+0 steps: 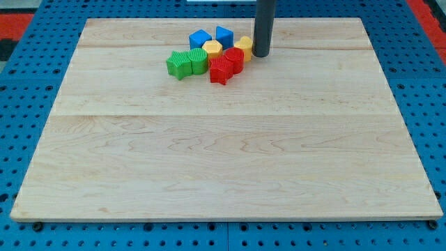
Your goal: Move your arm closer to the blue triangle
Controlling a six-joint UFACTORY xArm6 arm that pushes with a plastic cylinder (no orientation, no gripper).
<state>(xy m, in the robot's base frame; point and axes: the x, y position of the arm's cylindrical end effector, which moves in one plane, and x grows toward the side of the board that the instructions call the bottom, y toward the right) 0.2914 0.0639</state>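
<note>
Two blue blocks sit at the view's top of a tight cluster: one (pixel 200 39) on the left and one (pixel 224 35) on the right; the right one is the triangle. My tip (pixel 260 54) rests on the board just right of a yellow block (pixel 244 47), about 50 px right of the nearer blue block. A second yellow block (pixel 212 49) lies between the blues and the reds. Two red blocks (pixel 226 65) sit at the cluster's bottom. Two green blocks (pixel 187 63) sit at its left.
The wooden board (pixel 223 153) lies on a blue pegboard surface (pixel 21 104). The dark rod (pixel 264 24) rises out of the view's top. A red area (pixel 17 17) shows at the top left corner.
</note>
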